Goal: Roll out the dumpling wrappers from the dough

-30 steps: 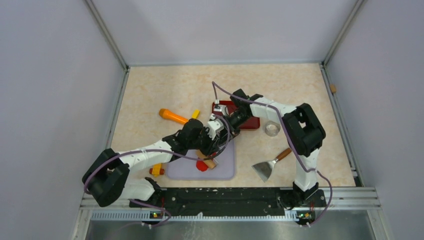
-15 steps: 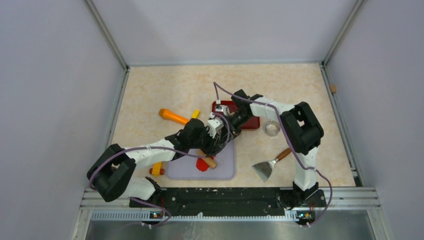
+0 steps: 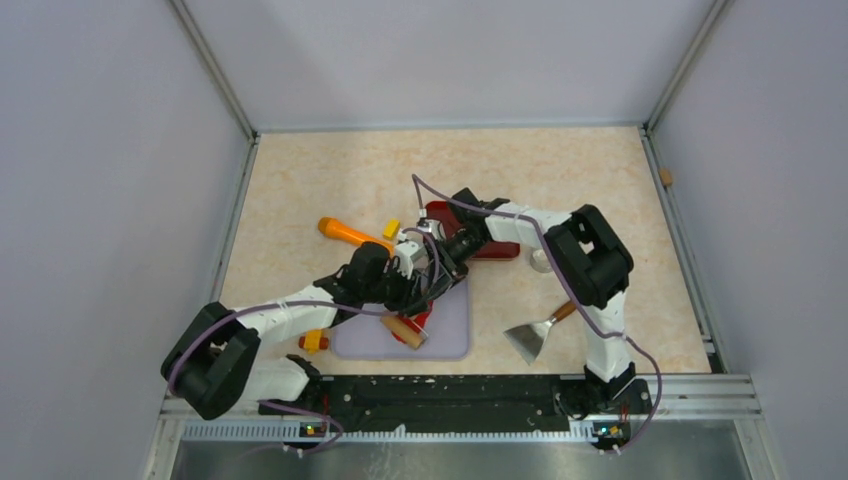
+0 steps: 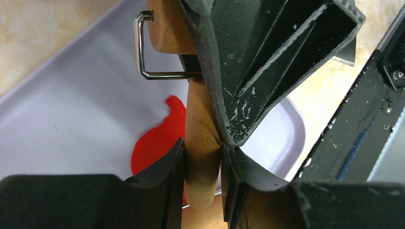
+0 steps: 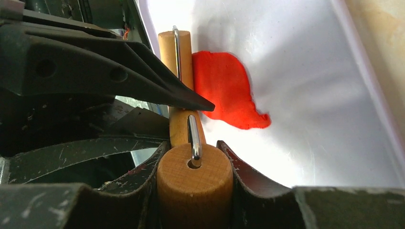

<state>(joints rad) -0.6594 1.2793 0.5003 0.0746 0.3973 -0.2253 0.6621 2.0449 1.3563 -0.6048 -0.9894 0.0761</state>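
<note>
Both arms have swung toward the left and a little nearer since a second ago, carrying the rolling pin with them, so that it now covers part of the red patch that lay open before. The dough lies flat on the lilac board, a thin, ragged-edged sheet with a curly tail at one end, pressed right up against the side of the roller. I see no neat round wrapper cut from it yet. The left gripper is clenched around the wooden handle of the pin, and the right gripper is clamped on the small roller at its other end, where the wire bracket goes in. The two wrists are crowded close together over the board. Around it on the table lie a scraper to the right, an orange-handled tool at the far left, and a dark red tray half hidden under the right arm. From where I stand the rolling looks only partly done. The worry is uneven pressure: if one arm bears down harder, the sheet would probably thin on one side or tear at that tail. Soft dough may also stick and wrap round the roller, and with the arms so tightly packed a small misstep could knock them together or shove the board.
</note>
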